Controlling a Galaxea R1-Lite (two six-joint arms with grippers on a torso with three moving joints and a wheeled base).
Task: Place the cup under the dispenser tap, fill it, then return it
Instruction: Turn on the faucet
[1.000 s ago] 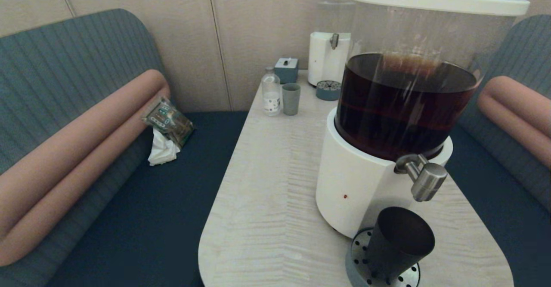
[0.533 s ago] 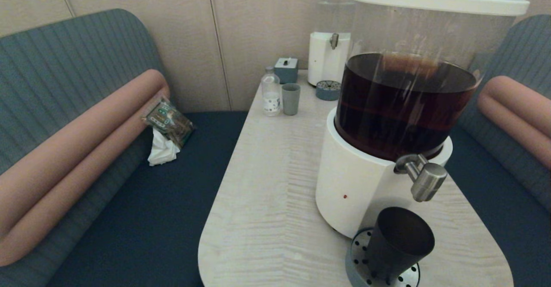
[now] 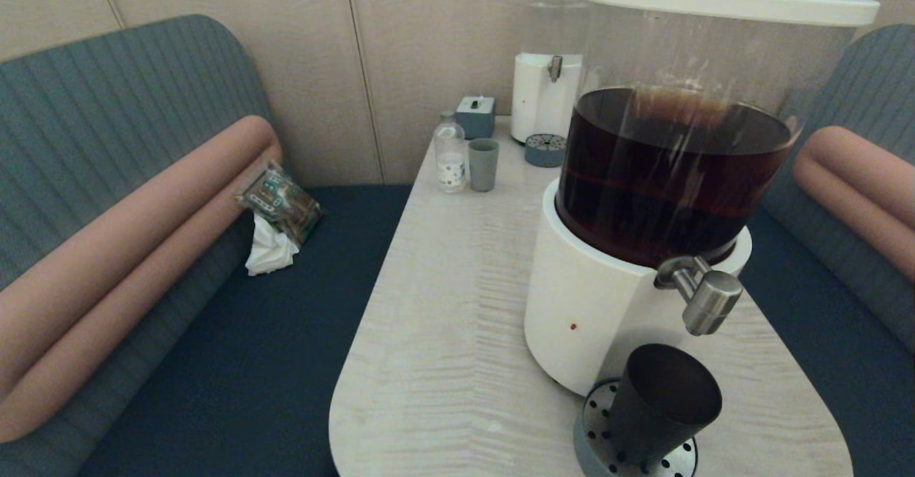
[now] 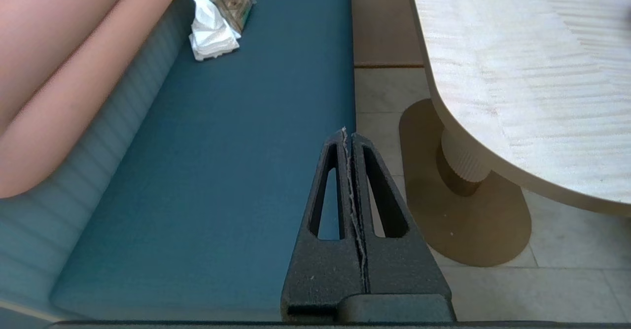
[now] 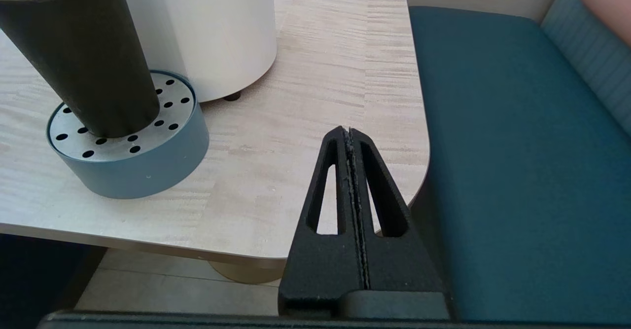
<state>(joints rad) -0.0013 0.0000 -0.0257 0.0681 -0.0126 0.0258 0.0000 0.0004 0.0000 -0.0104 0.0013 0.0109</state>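
The dark brown-black cup (image 3: 661, 405) (image 5: 79, 53) stands upright on the round perforated drip tray (image 3: 599, 427) (image 5: 143, 164), just below and in front of the brushed-steel dispenser tap (image 3: 704, 298) of the big dispenser (image 3: 665, 176) holding dark liquid. My right gripper (image 5: 349, 131) is shut and empty, low by the table's near right corner, well apart from the cup. My left gripper (image 4: 347, 132) is shut and empty, low beside the table's left edge over the blue seat. Neither gripper shows in the head view.
A pale grey-green tumbler (image 3: 483, 164), a small bottle (image 3: 449, 154), a grey box (image 3: 475, 116) and a smaller clear-liquid dispenser (image 3: 547, 69) stand at the table's far end. Blue benches flank the table (image 3: 443, 320). A packet with tissue (image 3: 275, 212) lies on the left bench.
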